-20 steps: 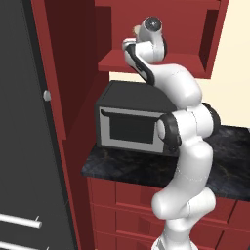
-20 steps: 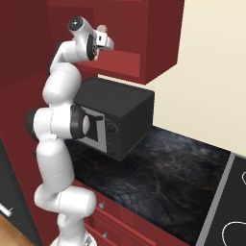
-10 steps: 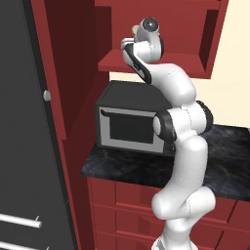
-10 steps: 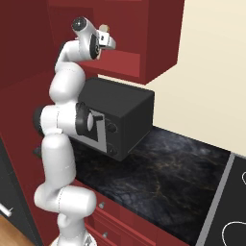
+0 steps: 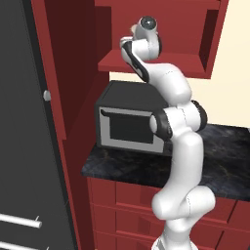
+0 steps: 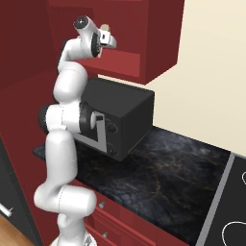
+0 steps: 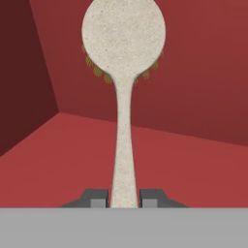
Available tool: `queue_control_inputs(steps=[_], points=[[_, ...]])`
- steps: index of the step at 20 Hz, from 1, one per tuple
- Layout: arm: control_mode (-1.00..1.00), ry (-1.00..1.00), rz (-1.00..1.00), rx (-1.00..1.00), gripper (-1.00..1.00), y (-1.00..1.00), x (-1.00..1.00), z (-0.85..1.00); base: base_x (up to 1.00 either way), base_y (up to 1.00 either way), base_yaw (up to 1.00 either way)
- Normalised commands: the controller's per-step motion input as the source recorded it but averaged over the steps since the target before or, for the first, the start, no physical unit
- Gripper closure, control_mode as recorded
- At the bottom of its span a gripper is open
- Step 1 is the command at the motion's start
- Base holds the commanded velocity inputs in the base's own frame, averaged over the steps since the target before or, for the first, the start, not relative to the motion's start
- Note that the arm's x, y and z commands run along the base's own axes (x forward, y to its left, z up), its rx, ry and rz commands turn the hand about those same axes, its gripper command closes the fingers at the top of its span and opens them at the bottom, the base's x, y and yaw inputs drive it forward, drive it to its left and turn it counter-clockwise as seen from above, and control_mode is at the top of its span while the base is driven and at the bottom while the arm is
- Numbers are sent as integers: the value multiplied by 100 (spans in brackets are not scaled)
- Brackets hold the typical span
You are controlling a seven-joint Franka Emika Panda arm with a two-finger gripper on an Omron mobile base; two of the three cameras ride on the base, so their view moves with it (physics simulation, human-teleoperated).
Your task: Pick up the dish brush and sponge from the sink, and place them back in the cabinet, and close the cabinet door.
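My gripper is shut on the thin handle of the dish brush, whose round cream head points into the cabinet. The brush hangs above the red inner shelf and is tilted up toward the back wall. From the left base view, the gripper is raised to the open front of the dark red cabinet. The right base view has the gripper just above the cabinet's shelf. The sponge and the sink are out of view. I cannot make out the cabinet door.
A black microwave stands on the dark stone counter right under the cabinet. Red drawers sit below it. A dark grey refrigerator fills the left side. A stovetop lies at the far right.
The hand has edged a little further toward the cabinet opening, and the brush is still gripped. The base has not moved.
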Motion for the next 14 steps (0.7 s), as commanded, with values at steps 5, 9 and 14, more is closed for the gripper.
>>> queue_control_inputs(steps=[5, 9, 14], points=[[-100, 0, 0, 0, 100, 0, 13, -5, 0, 0, 0], [-100, 0, 0, 0, -100, 0, 2, 0, 0, 0, 0], [-100, 0, 0, 0, -100, 0, 0, 0, 0, 0, 0]])
